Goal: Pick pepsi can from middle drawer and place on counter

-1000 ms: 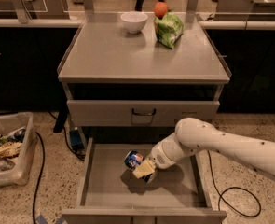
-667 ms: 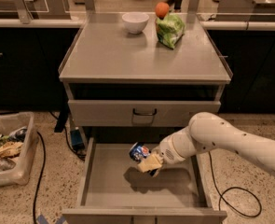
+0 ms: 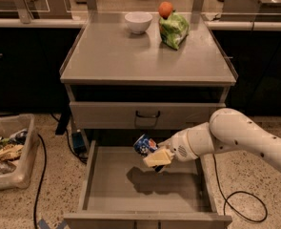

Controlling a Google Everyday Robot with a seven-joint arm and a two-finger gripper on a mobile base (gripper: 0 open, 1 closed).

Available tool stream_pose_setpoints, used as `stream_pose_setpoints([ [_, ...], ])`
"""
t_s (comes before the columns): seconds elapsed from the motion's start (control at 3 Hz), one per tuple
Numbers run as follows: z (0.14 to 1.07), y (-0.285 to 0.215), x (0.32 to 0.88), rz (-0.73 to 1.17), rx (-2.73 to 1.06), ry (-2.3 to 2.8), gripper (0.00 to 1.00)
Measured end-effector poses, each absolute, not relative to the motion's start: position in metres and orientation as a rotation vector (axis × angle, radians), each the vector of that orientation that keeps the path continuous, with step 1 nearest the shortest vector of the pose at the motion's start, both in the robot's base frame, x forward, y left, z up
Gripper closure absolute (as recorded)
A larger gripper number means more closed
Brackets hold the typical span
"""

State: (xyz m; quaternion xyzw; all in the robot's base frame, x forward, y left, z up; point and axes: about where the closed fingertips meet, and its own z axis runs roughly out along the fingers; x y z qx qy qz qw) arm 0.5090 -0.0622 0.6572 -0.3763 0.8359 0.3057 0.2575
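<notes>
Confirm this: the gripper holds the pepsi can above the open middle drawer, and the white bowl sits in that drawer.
One thing is wrong: the camera view shows the white bowl on the counter, not in the middle drawer. The gripper does hold the pepsi can above that open drawer.

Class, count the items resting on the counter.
3: white bowl at back centre, orange fruit and green bag back right. The gripper holds the pepsi can above the middle drawer.

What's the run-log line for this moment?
gripper: over middle drawer, jaws shut on pepsi can | pepsi can: held off drawer floor, tilted | counter: not yet reached
</notes>
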Motion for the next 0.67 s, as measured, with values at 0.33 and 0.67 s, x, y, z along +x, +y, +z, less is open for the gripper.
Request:
stream_pose_setpoints([
  [0.33,0.689,-0.064,0.507,0.834,-1.041,2.244,1.0],
  [0.67,0.745,-0.065,0.508,0.865,-1.025,2.19,1.0],
])
